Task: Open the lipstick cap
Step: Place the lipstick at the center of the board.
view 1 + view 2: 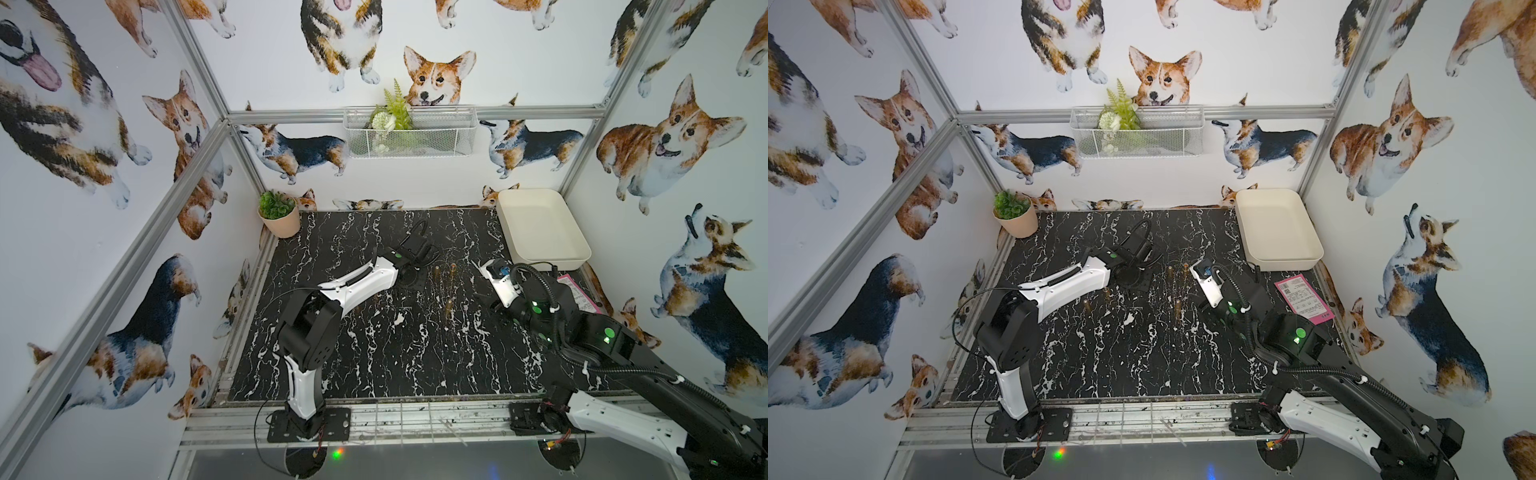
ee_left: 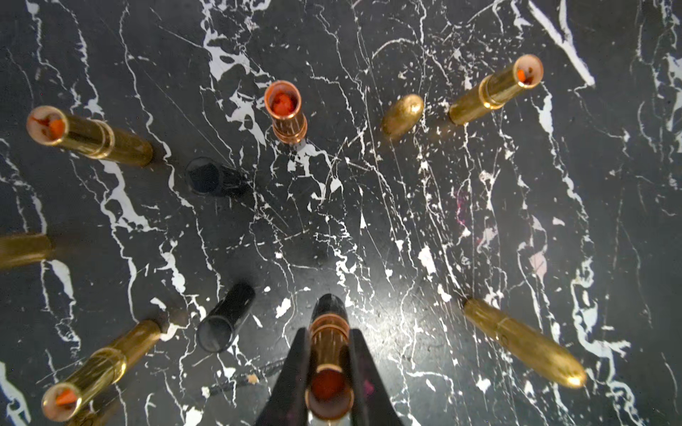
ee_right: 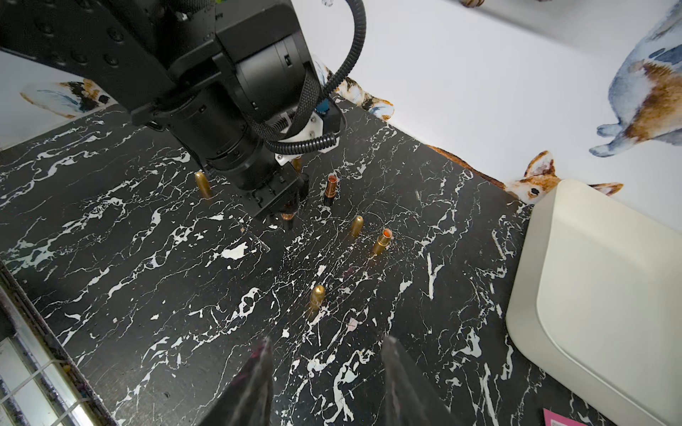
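cream tray, potted plant

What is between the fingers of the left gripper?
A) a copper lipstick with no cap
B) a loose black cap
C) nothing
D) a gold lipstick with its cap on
A: the left gripper is shut on a copper lipstick whose open top shows the red stick inside.

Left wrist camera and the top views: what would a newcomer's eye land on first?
First comes the left gripper, clamped on an uncapped copper lipstick with its orange-red stick showing, close above the black marble table. Around it stand gold lipsticks, some capped and some open. In both top views, corgi wallpaper covers every wall.
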Tool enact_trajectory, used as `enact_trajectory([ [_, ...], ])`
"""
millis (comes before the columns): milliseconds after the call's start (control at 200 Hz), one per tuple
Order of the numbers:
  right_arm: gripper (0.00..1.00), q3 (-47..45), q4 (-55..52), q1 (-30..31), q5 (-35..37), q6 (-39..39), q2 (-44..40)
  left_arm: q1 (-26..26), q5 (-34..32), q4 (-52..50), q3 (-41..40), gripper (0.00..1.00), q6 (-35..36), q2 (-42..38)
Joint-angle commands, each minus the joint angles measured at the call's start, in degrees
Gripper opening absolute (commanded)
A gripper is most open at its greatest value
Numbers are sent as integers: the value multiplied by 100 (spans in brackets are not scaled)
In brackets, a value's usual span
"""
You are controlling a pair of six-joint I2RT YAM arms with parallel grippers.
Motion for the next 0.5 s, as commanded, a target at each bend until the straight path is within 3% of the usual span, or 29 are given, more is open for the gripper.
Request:
enact_trajectory([
  [0, 51, -37, -26, 9, 102, 69, -7, -90, -295, 486, -93, 16, 29, 119],
  [496, 51, -94, -4, 6, 99, 60, 22, -238, -593, 931, -458, 18, 11, 377],
])
